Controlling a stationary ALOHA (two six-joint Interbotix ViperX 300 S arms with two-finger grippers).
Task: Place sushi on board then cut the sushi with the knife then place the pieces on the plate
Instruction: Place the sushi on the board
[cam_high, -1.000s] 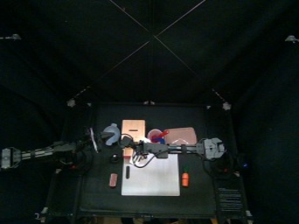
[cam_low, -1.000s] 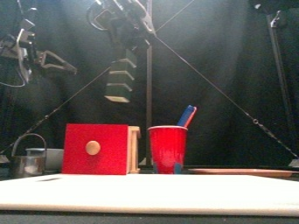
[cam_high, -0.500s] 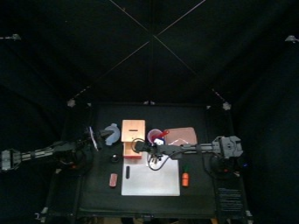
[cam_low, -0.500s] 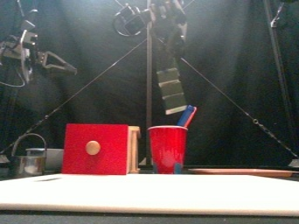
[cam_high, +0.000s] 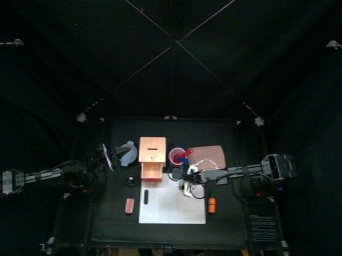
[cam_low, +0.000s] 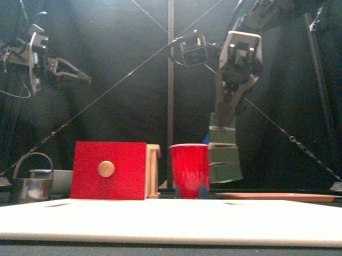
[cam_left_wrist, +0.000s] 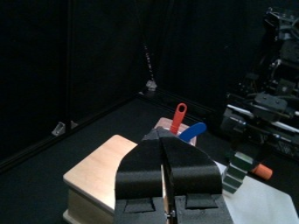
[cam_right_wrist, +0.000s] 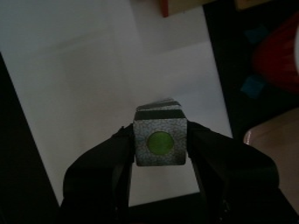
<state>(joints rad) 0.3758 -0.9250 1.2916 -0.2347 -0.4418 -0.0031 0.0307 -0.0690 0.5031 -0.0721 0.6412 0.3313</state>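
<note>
You were on the first step: getting the sushi roll (cam_right_wrist: 162, 145) onto the white board (cam_right_wrist: 93, 79). Your right end effector (cam_right_wrist: 162, 131) was clamped on the roll, one jaw on each side, with the green end face turned up toward the wrist camera. In the front view the roll hung just right of the red cup (cam_low: 191, 170), its lower end above the level of the cup's base, so I judged it not yet set down. In the wrist view it was over the board, on the side nearer the cup.

Your left end effector (cam_left_wrist: 170, 175) hung to the left of the wooden box (cam_left_wrist: 103, 168) with its jaws pressed together and nothing between them.

The next move called for a straight lowering until the roll rested on the board, and only then a release, so that it would not tip or roll toward the cup. After that you would need a knife (cam_left_wrist: 177, 115) from the cup. The pink tray (cam_low: 287, 196) lay at the right, with nothing on it that I could see.
</note>
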